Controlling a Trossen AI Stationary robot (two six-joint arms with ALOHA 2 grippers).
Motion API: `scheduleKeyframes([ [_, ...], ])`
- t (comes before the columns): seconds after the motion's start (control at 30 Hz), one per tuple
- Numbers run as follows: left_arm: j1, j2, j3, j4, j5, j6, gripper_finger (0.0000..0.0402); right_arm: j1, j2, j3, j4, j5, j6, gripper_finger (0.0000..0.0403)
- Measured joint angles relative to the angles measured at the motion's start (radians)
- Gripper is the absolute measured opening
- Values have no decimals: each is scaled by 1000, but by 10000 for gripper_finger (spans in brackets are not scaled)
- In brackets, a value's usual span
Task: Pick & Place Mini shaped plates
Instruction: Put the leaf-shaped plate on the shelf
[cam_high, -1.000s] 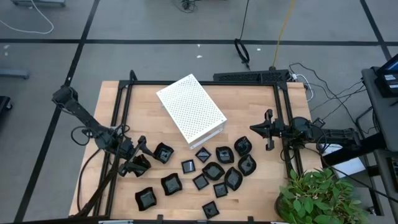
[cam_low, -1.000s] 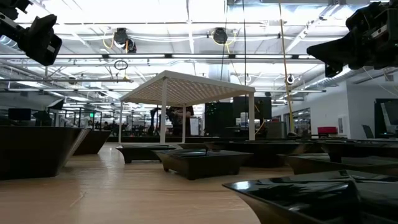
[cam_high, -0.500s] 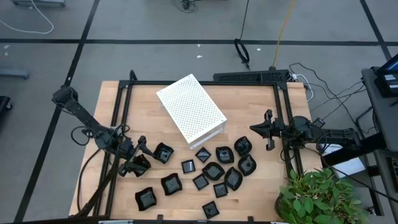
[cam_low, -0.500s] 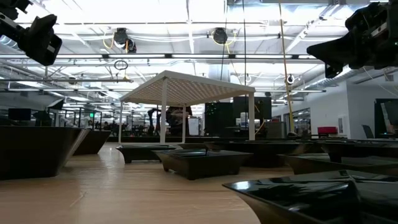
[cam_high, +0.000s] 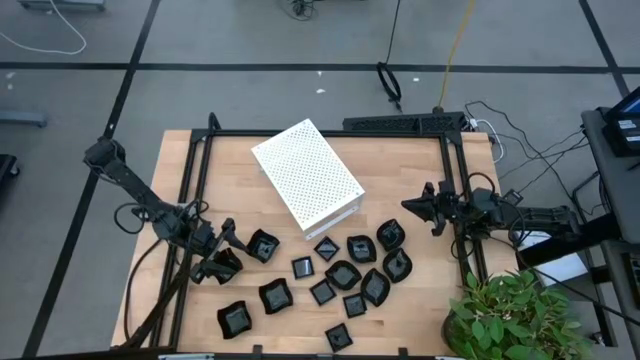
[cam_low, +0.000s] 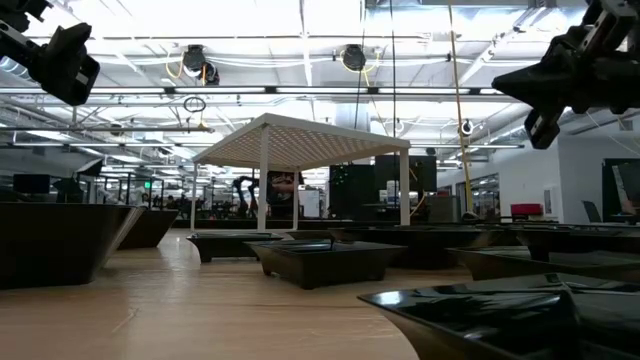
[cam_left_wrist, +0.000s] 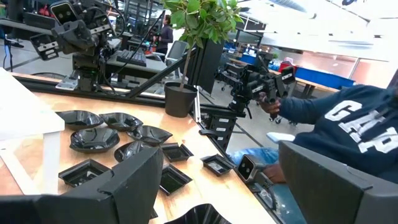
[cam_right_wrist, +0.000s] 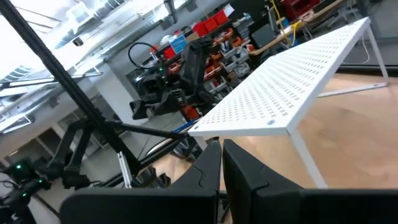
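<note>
Twelve or so small black plates (cam_high: 341, 273) lie scattered on the table (cam_high: 400, 165) just beside the white box (cam_high: 306, 175). We see the left gripper (cam_high: 222, 252) spread open and empty at their edge, the right gripper (cam_high: 407, 206) pinched shut past the box's other side

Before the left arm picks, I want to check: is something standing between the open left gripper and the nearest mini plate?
Nothing visible does. The left gripper is open above a mini plate, with only air between them.
</note>
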Motion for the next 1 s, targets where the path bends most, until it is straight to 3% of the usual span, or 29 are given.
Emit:
scheduleKeyframes([
  [0.47, 0, 0, 0, 0, 0, 0, 324, 0, 0, 0, 8, -28, 14, 9],
  [0.6, 0, 0, 0, 0, 0, 0, 324, 0, 1, 0, 21, 29, 70, 19],
  [0.7, 0, 0, 0, 0, 0, 0, 324, 0, 19, 13, 8, 24, 65, 54],
  [0.83, 0, 0, 0, 0, 0, 0, 324, 0, 100, 55, -47, 22, 65, 131],
  [1.0, 0, 0, 0, 0, 0, 0, 324, 0, 308, 163, -182, 53, 111, 201],
])
